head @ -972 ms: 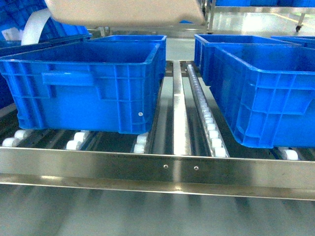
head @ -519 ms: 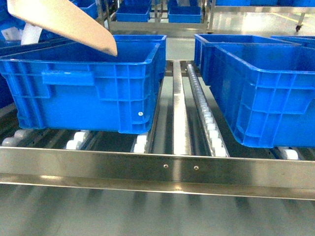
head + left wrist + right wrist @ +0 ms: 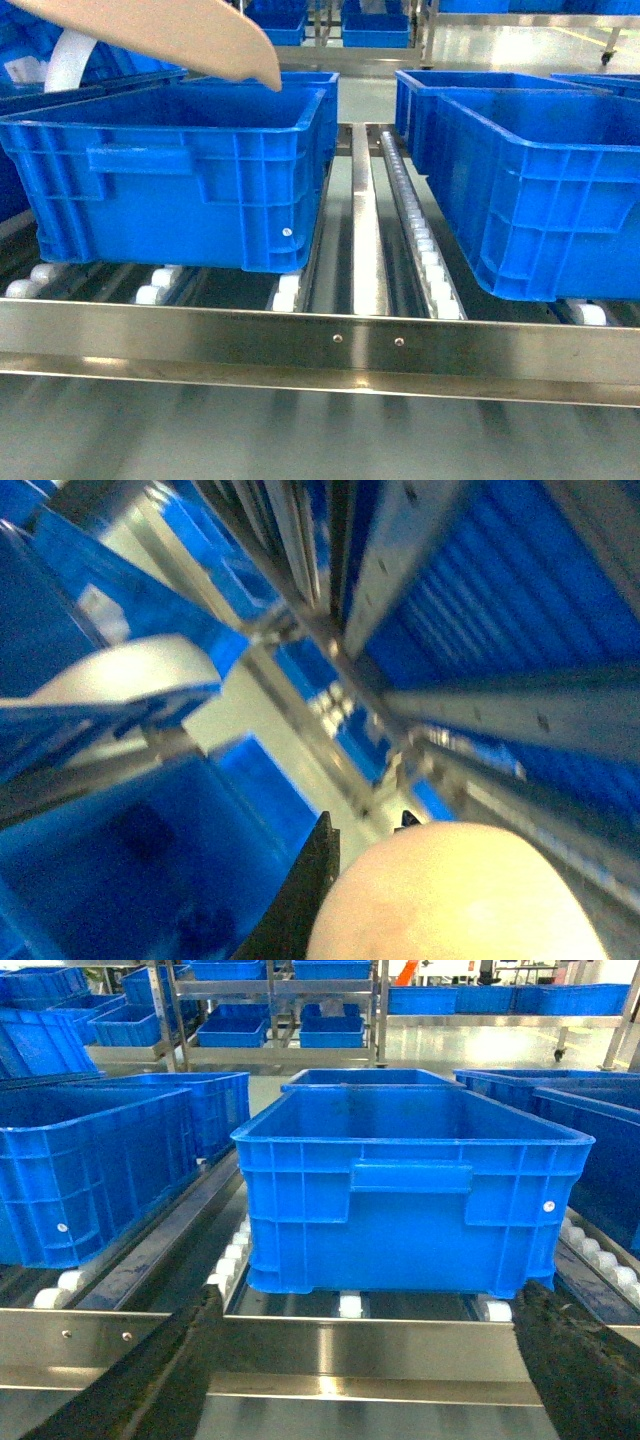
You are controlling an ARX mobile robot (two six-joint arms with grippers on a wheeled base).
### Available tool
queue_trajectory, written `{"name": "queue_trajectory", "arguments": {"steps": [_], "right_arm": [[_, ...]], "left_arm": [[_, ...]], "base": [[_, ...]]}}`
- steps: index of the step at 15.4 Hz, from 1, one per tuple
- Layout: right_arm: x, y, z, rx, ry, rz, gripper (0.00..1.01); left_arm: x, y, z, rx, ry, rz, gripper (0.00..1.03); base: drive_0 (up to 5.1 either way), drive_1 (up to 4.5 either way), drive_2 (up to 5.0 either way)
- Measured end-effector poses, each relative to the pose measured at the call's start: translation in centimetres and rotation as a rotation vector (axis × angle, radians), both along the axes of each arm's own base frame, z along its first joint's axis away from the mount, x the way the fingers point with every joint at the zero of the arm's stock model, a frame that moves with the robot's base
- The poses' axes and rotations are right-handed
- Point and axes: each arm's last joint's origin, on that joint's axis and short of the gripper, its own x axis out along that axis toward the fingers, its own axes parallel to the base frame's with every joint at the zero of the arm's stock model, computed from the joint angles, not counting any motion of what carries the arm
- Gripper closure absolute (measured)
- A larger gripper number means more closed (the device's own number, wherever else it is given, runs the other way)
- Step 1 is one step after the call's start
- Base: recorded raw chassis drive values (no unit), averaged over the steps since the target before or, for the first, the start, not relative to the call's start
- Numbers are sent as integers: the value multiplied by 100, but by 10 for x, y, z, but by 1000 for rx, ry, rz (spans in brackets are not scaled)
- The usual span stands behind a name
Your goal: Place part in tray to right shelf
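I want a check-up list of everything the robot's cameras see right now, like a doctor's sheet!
Surface: steel flow rack with white rollers and a flat front rail.
Job's things: beige tray tilted over the left crate at the head view's top left; its rounded end fills the left wrist view's bottom. The part is not seen.
Clutter: more blue crates on the rack, such as the right crate; a white curved object behind the left crate.
Grippers: left shows one dark finger beside the tray, grip unclear; right fingers spread open, empty, before a crate.
Cables: nothing seen.
Surroundings: further racks of blue crates, pale floor.
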Motion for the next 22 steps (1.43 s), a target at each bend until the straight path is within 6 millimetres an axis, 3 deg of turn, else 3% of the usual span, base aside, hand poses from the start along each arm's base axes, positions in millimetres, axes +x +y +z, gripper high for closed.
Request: {"name": "queue_trajectory", "arguments": {"steps": [1,4,5,6,8,9,10,16,18,22], "right_arm": [[0,0,0,0,1,0,22],[0,0,0,0,0,0,42],[0,0,0,0,0,0,55],[0,0,0,0,1,-1,69],[0,0,0,0,-2,0,86],[0,0,0,0,1,0,95],[0,0,0,0,0,0,99],[0,0,0,0,0,0,99],[0,0,0,0,0,0,99],[0,0,0,0,0,0,99]], "left_arm": [[-9,4,-4,189,136,-133,90],[-34,6,-31,465,159,-247,90],[-49,12,-42,652,188,-224,90],[-61,16,-68,759,241,-223,90],[-72,20,-99,811,307,-209,90],[-80,20,-98,829,287,-205,90],[-89,19,-102,850,270,-200,90],[-134,18,-139,864,253,-201,90],[-144,18,-162,856,344,-239,90],[-159,18,-164,860,301,-218,90]], "base": [[0,0,0],[0,0,0],[0,0,0],[0,0,0],[0,0,0],[0,0,0],[0,0,0],[0,0,0],[0,0,0],[0,0,0]]}}
